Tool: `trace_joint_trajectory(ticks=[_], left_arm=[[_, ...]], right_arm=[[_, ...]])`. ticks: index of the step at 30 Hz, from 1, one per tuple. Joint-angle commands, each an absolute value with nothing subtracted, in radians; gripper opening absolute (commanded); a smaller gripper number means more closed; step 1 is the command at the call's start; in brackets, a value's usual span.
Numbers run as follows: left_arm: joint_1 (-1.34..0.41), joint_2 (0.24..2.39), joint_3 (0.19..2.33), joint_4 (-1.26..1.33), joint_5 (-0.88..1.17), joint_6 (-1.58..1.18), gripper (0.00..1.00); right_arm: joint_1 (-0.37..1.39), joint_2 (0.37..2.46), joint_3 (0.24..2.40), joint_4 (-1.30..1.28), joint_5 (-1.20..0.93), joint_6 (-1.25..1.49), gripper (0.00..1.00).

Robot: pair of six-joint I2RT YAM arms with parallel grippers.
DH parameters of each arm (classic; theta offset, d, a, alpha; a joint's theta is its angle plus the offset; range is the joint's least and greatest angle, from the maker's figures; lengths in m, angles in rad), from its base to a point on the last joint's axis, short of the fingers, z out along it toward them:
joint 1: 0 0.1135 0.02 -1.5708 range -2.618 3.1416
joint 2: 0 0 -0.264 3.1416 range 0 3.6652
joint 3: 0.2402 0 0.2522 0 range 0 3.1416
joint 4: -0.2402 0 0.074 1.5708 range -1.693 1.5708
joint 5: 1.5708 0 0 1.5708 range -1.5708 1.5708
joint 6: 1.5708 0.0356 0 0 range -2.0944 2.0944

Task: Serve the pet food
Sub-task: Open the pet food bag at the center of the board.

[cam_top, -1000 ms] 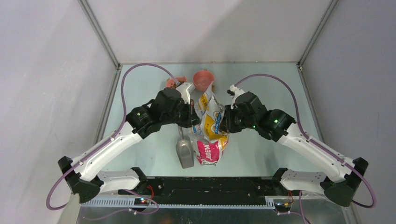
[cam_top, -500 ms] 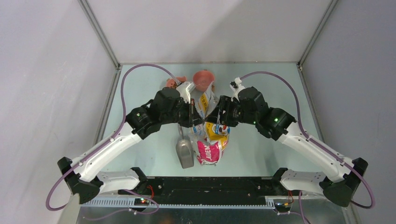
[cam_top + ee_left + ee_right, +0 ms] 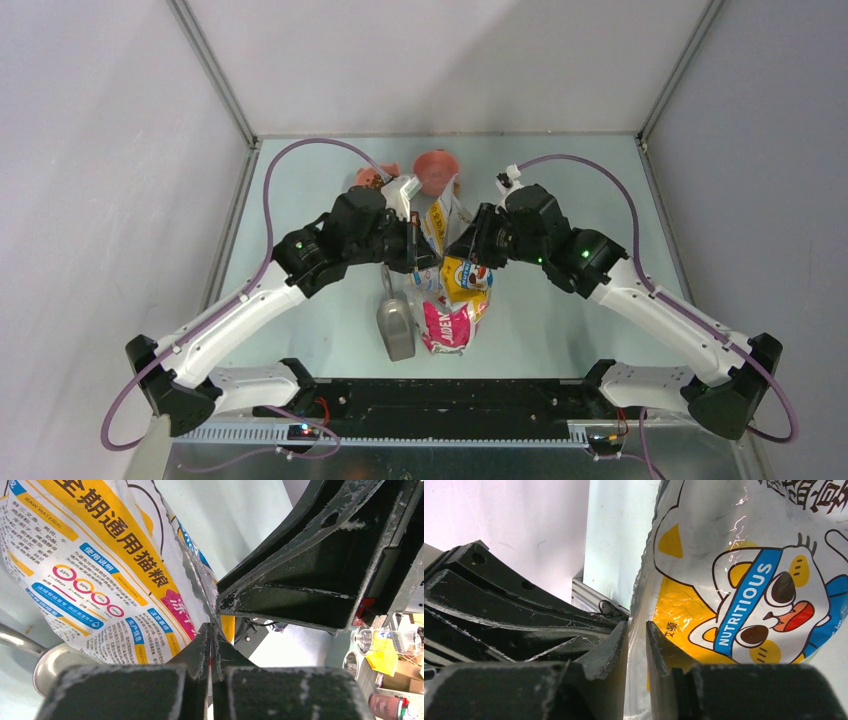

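pinching the upper edge of the printed cat food bag point(image 3: 452, 290) with the left gripper point(image 3: 210, 630), fingers pressed flat together on the film, mid-table point(image 3: 560, 200), with the bag's pink lower end down just beside a grey metal scoop point(image 3: 395, 325). straddling the bag's opposite edge with the right gripper point(image 3: 636, 627), fingertips a narrow slit apart and film running between them, too close to tell whether clamped or merely bracketed. some brown pet food in sight in a small pink dish; beyond the bag, toward the far end, a pink bowl point(image 3: 436, 170).
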State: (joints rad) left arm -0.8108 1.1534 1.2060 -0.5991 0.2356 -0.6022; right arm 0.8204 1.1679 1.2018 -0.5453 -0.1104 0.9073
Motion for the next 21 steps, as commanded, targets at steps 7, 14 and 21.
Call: trace_joint_trajectory(ticks=[7,14,21], left_arm=[[-0.810,1.157,1.200,-0.591,0.255,-0.598,0.00],[-0.809,1.155,1.199,-0.591,0.250,-0.594,0.00],[-0.809,1.150,1.210,-0.659,0.131,-0.578,0.00]], right_arm=[[0.823,1.206,1.224,-0.530,-0.100,0.882,0.21],[0.834,1.234,1.224,-0.520,-0.104,0.849,0.17],[0.853,1.220,1.224,-0.559,-0.055,0.765,0.00]])
